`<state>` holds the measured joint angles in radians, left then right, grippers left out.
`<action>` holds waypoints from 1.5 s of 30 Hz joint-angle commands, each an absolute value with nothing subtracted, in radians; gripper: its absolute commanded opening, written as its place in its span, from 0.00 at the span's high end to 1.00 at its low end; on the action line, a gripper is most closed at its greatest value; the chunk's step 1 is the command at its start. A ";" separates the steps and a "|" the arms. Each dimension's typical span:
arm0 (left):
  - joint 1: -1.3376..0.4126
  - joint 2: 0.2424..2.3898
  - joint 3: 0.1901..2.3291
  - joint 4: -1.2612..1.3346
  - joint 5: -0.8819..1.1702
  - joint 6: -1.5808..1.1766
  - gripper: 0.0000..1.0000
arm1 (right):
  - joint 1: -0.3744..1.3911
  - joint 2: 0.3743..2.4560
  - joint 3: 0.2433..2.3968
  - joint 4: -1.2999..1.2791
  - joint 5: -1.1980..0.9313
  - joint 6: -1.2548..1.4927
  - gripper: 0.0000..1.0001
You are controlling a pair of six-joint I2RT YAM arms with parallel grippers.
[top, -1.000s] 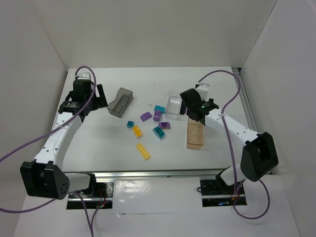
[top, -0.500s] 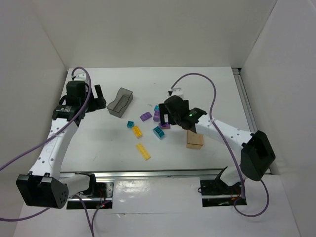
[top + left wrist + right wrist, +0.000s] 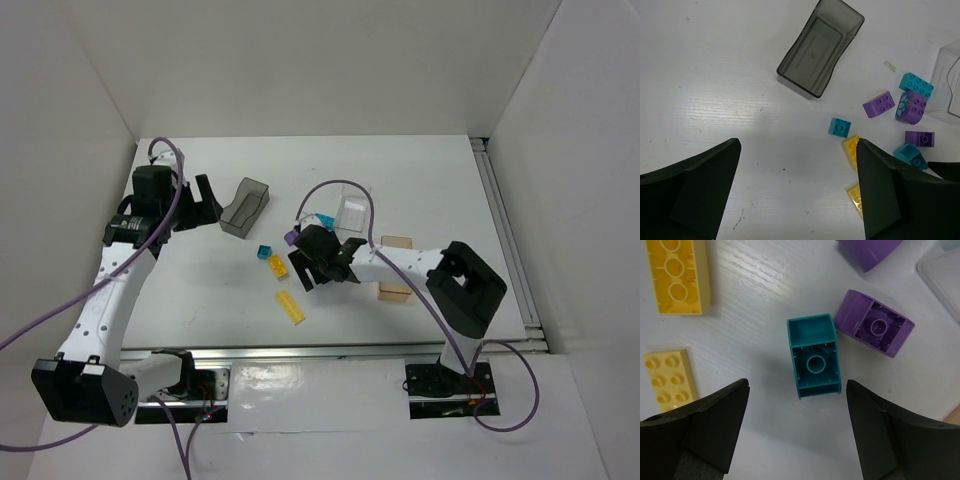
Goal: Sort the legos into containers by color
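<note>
Lego brick point(image 3: 815, 356), teal and upturned, lies between the spread fingers point(image 3: 705, 430) of the right gripper point(image 3: 796, 392).

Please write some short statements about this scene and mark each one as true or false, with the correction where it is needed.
1. The dark grey bin is empty. True.
2. The right gripper is shut. False: it is open, with a teal brick seen between its fingers.
3. That teal brick lies hollow side up. True.
4. The left gripper holds a brick. False: it is open and holds nothing.
</note>
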<state>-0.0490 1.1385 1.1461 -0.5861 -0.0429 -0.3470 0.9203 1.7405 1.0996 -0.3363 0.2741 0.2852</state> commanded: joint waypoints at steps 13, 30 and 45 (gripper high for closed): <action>-0.043 1.173 1.164 -0.603 -0.034 -0.362 0.01 | 0.937 1.836 1.195 -0.327 0.365 0.267 0.59; -0.052 1.173 1.173 -0.632 0.109 -0.376 0.00 | 0.626 1.850 1.521 -0.454 0.446 0.374 0.65; -0.052 1.154 1.161 -0.650 0.080 -0.387 0.00 | 0.512 2.039 1.670 -0.517 0.492 0.486 0.31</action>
